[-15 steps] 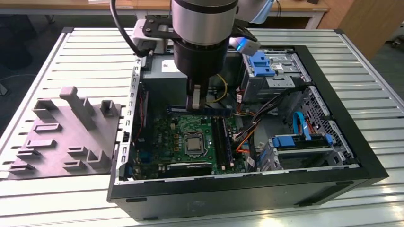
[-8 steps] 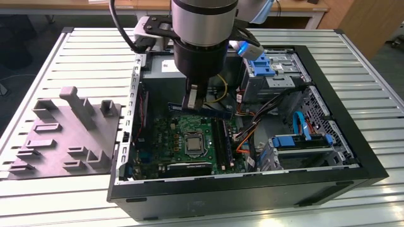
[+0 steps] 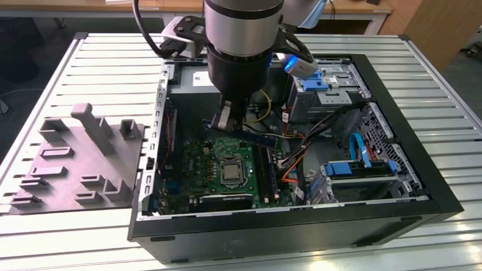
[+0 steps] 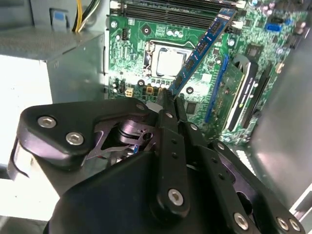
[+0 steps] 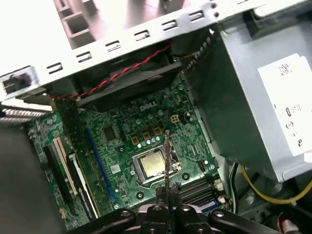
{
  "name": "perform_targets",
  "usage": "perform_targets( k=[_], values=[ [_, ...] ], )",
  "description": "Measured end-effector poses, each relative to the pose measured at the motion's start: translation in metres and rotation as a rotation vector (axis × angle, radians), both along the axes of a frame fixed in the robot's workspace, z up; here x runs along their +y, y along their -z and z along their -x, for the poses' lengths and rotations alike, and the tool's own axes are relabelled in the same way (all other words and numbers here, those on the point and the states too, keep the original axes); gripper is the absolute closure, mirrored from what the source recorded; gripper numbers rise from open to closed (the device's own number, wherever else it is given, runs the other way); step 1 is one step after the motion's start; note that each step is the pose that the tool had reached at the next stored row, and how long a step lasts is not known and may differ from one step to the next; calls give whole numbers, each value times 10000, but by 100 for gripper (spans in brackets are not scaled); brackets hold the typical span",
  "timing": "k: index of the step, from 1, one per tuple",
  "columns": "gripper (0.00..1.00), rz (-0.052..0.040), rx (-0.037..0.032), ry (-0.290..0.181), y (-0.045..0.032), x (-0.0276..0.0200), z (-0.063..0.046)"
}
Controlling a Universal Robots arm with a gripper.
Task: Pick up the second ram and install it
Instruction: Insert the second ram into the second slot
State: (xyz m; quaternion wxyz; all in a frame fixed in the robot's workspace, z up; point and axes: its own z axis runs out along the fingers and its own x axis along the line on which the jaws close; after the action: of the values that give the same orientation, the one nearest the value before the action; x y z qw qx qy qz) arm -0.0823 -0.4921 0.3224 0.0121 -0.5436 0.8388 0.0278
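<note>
A slatted metal table carries an open computer case and, at the exterior view's left, a grey fixture tray. The arm points down into the case, its gripper pinching one end of the second ram (tilted, in the air) above the motherboard.

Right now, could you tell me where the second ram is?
In the exterior view the second ram is clamped in the gripper, above the motherboard inside the computer case.

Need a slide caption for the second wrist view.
Arm's gripper shut on the second ram, held tilted over the green motherboard.
</note>
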Motion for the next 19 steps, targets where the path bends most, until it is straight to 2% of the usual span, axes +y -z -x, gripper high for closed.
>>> perform_targets(
  k=[19],
  values=[
    [87,-1,0,3461,27,0,0]
  ],
)
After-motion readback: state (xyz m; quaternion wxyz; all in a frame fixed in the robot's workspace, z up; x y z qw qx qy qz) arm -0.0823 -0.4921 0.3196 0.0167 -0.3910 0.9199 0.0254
